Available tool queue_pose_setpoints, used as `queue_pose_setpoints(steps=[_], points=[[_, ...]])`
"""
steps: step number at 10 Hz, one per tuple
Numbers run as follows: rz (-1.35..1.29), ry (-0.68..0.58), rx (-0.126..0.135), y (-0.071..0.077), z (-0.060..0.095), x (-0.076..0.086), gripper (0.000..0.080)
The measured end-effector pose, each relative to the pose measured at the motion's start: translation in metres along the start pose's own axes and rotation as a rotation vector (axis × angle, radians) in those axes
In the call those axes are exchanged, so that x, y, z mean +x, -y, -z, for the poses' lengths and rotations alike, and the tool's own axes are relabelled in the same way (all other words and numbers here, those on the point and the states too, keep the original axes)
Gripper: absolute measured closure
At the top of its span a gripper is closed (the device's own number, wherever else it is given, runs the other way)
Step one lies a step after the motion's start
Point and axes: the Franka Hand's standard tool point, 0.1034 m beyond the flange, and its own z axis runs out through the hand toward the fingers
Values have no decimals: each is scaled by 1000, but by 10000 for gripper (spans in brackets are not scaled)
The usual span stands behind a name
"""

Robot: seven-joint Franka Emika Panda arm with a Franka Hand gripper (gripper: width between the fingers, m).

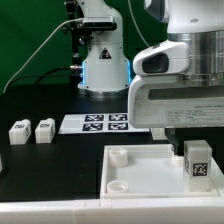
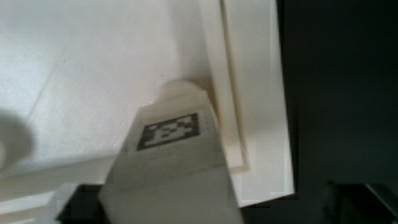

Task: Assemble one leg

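Note:
My gripper (image 1: 189, 139) is open around a leg (image 1: 197, 160), a small white block with a black-and-white tag facing the camera. The leg stands upright in the right part of the large white tray-like piece (image 1: 140, 178), near its right rim. In the wrist view the leg (image 2: 169, 160) runs out from between my gripper's (image 2: 178, 208) dark fingers, its far end close to the tray's raised rim (image 2: 249, 90). Two more legs (image 1: 19, 131) (image 1: 43, 130) stand on the black table at the exterior view's left.
The marker board (image 1: 105, 123) lies behind the tray. A round corner socket (image 1: 119, 156) rises at the tray's back left corner; another round socket shows at the wrist view's edge (image 2: 9, 135). A second robot base (image 1: 103, 60) stands at the back.

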Motion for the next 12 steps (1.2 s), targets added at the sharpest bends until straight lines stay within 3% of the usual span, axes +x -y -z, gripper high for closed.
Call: queue_pose_setpoints(steps=[1,2,3,7,12], points=[[5,0,-1,0,0,0,390],[-116,-2,0,-1,1,1,390],[-230,-4,-2,-4,1,2,496],[-626,-9,4,-6,1,8,496],[-1412,45,63,-12,1,6,496]])
